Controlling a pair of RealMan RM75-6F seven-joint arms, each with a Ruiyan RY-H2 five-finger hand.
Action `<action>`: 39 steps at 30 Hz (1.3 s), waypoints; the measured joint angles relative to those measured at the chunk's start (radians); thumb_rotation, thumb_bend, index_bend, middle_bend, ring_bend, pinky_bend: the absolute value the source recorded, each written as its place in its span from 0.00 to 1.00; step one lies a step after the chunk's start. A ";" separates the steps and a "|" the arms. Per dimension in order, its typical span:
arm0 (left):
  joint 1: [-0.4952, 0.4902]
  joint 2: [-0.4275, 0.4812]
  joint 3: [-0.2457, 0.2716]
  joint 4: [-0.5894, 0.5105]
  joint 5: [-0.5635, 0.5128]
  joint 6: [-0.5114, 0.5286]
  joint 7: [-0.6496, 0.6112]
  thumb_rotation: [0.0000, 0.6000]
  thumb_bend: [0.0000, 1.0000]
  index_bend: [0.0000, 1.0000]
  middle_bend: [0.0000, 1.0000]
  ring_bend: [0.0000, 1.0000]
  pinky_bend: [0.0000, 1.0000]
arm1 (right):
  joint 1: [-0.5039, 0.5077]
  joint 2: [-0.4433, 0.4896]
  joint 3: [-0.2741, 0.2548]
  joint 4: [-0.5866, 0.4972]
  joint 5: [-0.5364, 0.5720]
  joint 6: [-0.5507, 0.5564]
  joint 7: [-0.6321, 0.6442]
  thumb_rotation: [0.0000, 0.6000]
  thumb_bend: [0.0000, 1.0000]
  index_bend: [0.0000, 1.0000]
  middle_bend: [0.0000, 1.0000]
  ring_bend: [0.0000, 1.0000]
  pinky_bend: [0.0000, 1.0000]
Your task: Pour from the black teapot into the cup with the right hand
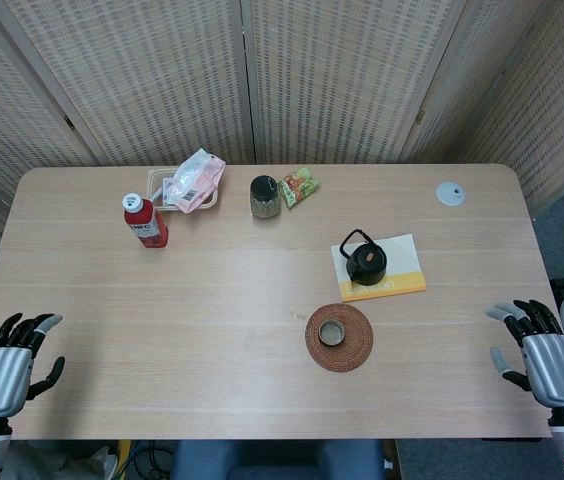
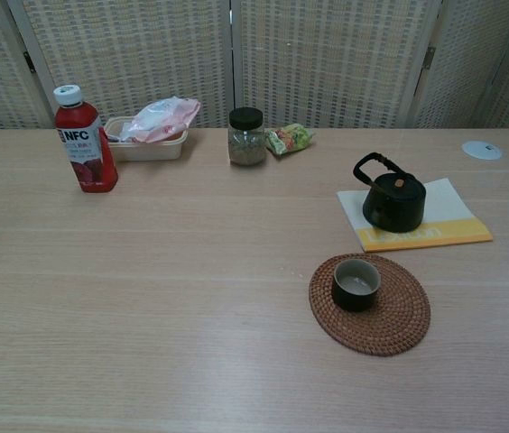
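Note:
The black teapot stands upright on a white and yellow cloth, its handle raised. In front of it a small dark cup sits on a round woven coaster. My right hand hovers at the table's near right corner, fingers apart and holding nothing, well clear of the teapot. My left hand is at the near left corner, also open and empty. Neither hand shows in the chest view.
A red juice bottle stands at the back left. Behind it a tray with a pink packet, a dark-lidded jar, a snack packet and a white disc line the far edge.

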 measured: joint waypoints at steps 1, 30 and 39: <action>0.000 0.000 0.000 0.001 -0.001 0.000 -0.001 1.00 0.37 0.19 0.20 0.21 0.09 | 0.003 0.001 0.001 -0.002 0.000 -0.003 -0.003 1.00 0.35 0.27 0.25 0.13 0.12; 0.017 -0.008 0.010 0.023 -0.007 0.006 -0.033 1.00 0.37 0.19 0.20 0.21 0.09 | 0.311 0.047 0.095 -0.134 0.123 -0.430 -0.118 1.00 0.27 0.27 0.30 0.13 0.12; 0.024 -0.006 0.011 0.023 -0.007 0.013 -0.035 1.00 0.37 0.19 0.20 0.21 0.09 | 0.459 0.016 0.152 -0.125 0.291 -0.604 -0.217 1.00 0.26 0.25 0.27 0.13 0.12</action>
